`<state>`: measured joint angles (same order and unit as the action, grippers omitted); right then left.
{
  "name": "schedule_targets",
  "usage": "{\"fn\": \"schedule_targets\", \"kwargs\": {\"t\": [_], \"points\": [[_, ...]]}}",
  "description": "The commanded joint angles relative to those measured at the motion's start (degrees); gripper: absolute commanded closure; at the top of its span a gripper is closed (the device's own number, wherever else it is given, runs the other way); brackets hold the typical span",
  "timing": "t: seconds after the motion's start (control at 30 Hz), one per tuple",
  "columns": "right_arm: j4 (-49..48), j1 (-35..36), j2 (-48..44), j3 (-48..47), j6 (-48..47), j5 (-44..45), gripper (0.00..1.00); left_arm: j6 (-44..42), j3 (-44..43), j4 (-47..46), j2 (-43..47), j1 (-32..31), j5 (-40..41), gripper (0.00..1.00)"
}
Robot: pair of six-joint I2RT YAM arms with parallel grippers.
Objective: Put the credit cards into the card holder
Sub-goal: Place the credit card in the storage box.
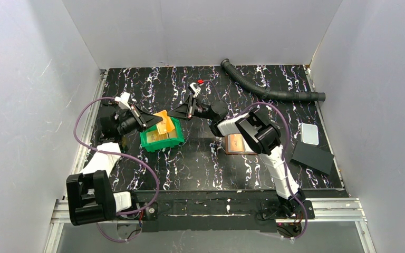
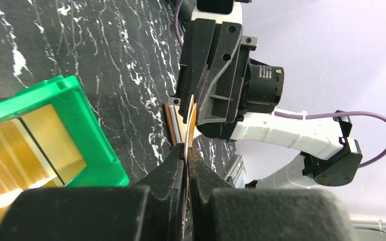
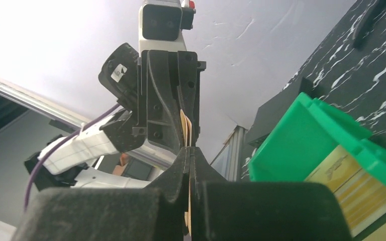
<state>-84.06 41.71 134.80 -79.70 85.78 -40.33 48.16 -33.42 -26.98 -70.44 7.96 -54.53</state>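
An orange credit card (image 1: 164,123) hangs edge-up over the green bin (image 1: 151,143). My left gripper (image 1: 154,122) is shut on its left edge and my right gripper (image 1: 173,114) is shut on its right edge. The left wrist view shows the card (image 2: 191,118) edge-on, running from my left gripper (image 2: 187,149) into the right gripper's jaws opposite. The right wrist view shows the same card (image 3: 184,125) between my right gripper (image 3: 188,149) and the left one. More yellowish credit cards (image 1: 169,136) lie in the bin. The brown card holder (image 1: 235,143) lies open on the table, partly under the right arm.
A black corrugated hose (image 1: 274,90) curves along the back right. A pale translucent plate (image 1: 310,133) and a flat black sheet (image 1: 312,157) lie at the right edge. The green bin (image 2: 83,118) sits just below both grippers.
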Motion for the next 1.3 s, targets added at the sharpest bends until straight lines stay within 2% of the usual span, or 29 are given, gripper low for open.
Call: {"fn": "schedule_targets", "kwargs": {"t": [0.0,0.17,0.37,0.43,0.6,0.7,0.87,1.13,1.27], "points": [[-4.12,1.69,0.07,-5.52,-5.32,-1.22,0.99,-3.67,-2.57,2.9,-2.78,1.2,5.16,0.96],[-1.4,1.77,3.71,-9.47,-8.01,-1.57,0.99,-5.98,-4.22,6.27,-7.08,3.32,6.37,0.91],[1.5,1.96,6.33,-12.98,-10.67,-2.19,0.99,-8.28,-5.32,10.02,-8.97,4.07,8.09,0.73],[4.13,1.96,6.11,-13.18,-13.15,-2.41,0.99,-10.11,-6.06,14.51,-8.88,4.1,10.22,0.68],[10.2,1.96,6.36,-14.54,-18.52,-3.28,0.99,-12.4,-6.96,20.34,-7.41,4.17,12.89,0.64],[15.17,1.97,5.1,-13.83,-22.99,-3.66,0.99,-15.65,-8.26,27.97,-4.24,4.12,17.18,0.58],[29.2,2.04,0.42,-11.43,-34.62,-2.04,0.99,-18.87,-11.2,39.67,0.38,4.11,22.74,0.51],[53.91,3.74,-6.23,-13.17,-53.13,4.83,0.99,-17.78,-10.62,43.28,7.37,4.15,26.01,0.46],[73.05,7.73,-9.68,-18.06,-69.98,15.1,0.99,-17.45,-10.64,44.01,9.46,4.16,26.89,0.46]]}}
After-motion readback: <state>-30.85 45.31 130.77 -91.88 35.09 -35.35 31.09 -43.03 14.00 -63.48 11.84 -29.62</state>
